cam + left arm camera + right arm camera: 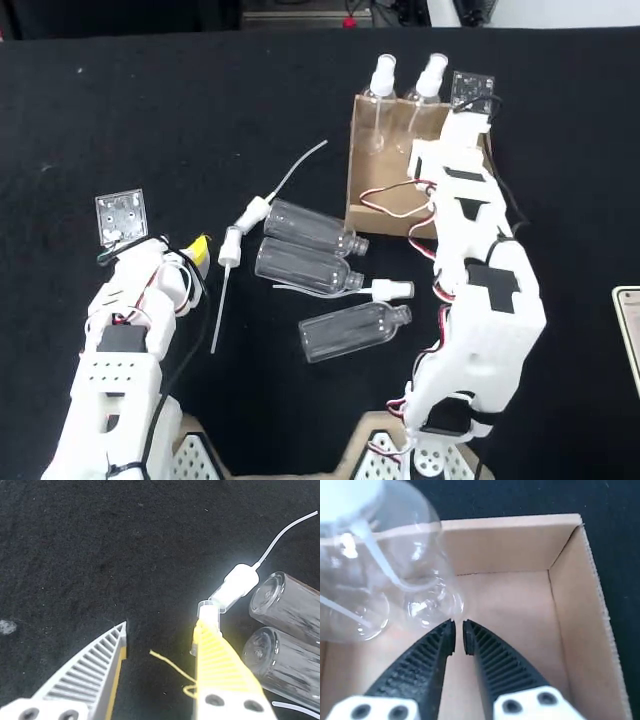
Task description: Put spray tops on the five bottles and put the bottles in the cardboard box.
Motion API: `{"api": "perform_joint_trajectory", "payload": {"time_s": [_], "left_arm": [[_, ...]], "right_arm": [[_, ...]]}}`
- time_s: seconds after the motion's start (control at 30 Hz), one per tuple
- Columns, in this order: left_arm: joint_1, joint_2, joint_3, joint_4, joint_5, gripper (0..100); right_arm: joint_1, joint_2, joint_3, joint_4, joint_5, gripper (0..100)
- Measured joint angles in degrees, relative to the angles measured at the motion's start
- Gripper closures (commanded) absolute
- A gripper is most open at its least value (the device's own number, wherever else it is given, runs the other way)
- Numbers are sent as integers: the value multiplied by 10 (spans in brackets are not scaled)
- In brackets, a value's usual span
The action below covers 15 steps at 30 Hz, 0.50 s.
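Observation:
Two clear bottles (pixel 380 105) (pixel 428 100) with white spray tops stand in the cardboard box (pixel 385 205). Three uncapped bottles (pixel 310 228) (pixel 300 268) (pixel 355 330) lie on the black table. Near them lie three loose spray tops (pixel 255 210) (pixel 230 245) (pixel 392 290) with thin tubes. My left gripper (pixel 162 630) is open, and its yellow finger (pixel 212 655) hovers beside a spray top (pixel 207 611) just left of the bottles. My right gripper (pixel 458 630) hangs shut and holds nothing inside the box (pixel 580 595), beside the standing bottles (pixel 420 565).
The right arm (pixel 480 260) stretches over the table's right side up to the box. A pale object (pixel 628 320) lies at the right edge. Black cloth (pixel 150 120) covers the table to the left of the bottles.

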State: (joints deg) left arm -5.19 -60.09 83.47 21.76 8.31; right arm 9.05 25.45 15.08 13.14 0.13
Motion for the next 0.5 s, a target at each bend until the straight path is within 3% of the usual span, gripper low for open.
{"api": "perform_joint_trajectory", "payload": {"time_s": [0.2,0.5], "left_arm": [[0,0,0,0,0,791],[0,0,0,0,0,791]], "right_arm": [[0,-9,0,37,0,987],[0,-163,0,248,1,986]]}}
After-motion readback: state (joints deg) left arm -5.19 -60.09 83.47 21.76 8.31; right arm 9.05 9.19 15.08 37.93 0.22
